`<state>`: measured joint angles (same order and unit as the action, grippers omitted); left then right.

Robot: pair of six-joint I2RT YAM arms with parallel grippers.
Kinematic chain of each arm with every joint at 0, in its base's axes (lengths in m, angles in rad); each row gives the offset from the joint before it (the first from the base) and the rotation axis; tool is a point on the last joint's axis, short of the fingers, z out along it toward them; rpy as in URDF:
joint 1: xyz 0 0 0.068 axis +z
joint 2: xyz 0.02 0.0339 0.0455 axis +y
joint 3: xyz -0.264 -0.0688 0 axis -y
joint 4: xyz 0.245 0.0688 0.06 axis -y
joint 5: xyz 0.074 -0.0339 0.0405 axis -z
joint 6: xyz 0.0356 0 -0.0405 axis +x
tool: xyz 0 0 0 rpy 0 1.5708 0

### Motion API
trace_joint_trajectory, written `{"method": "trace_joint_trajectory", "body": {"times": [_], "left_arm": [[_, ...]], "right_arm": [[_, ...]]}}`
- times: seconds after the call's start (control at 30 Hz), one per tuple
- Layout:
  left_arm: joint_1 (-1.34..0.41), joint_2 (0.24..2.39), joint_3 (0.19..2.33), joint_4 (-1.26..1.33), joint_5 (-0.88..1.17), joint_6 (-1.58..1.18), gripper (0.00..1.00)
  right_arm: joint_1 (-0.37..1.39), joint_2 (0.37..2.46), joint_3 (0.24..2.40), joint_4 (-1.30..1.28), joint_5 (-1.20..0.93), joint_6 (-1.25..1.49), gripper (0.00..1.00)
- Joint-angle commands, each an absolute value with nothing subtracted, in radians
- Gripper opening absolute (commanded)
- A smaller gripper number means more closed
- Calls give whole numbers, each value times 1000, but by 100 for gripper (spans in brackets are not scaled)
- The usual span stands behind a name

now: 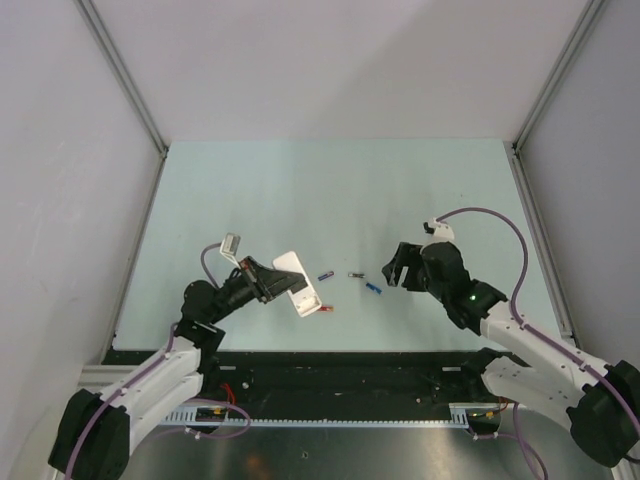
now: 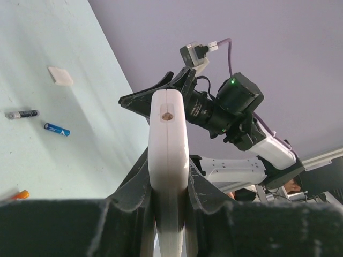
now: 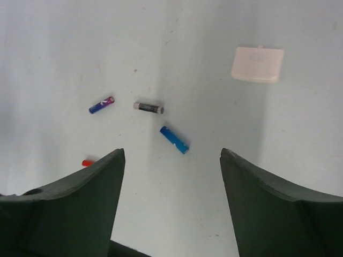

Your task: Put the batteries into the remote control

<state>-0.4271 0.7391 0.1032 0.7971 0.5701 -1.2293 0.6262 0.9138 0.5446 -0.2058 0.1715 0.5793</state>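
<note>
The white remote control (image 1: 304, 300) is clamped crosswise in my left gripper (image 1: 292, 283), which is shut on it. In the left wrist view the remote control (image 2: 168, 128) stands edge-on between the dark fingers (image 2: 206, 195). On the table between the arms lie the batteries: dark blue-purple (image 1: 325, 275) (image 3: 101, 105), grey-silver (image 1: 355, 274) (image 3: 148, 107), bright blue (image 1: 373, 288) (image 3: 174, 139) and red (image 1: 325, 309) (image 3: 87, 161). My right gripper (image 1: 393, 268) (image 3: 171, 151) is open and empty. The bright blue battery lies just beyond its fingertips.
A small pale rectangular cover (image 3: 257, 64) (image 2: 60, 75) lies flat on the table, beyond and to the right of the batteries; the right arm hides it from above. Grey walls with metal posts (image 1: 125, 85) (image 1: 555, 80) close in the pale green table (image 1: 330, 190).
</note>
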Motion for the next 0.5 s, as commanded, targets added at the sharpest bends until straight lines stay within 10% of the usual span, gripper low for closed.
{"method": "trace_joint_trajectory", "body": {"times": [0.0, 0.2, 0.47], "left_arm": [[-419, 722, 98, 828, 555, -1212, 0], [-419, 790, 118, 828, 607, -1236, 0], [-419, 900, 179, 828, 687, -1241, 0]], "right_arm": [[641, 922, 552, -144, 124, 588, 71], [673, 991, 575, -179, 161, 522, 49], [840, 1216, 742, -296, 334, 352, 52]]}}
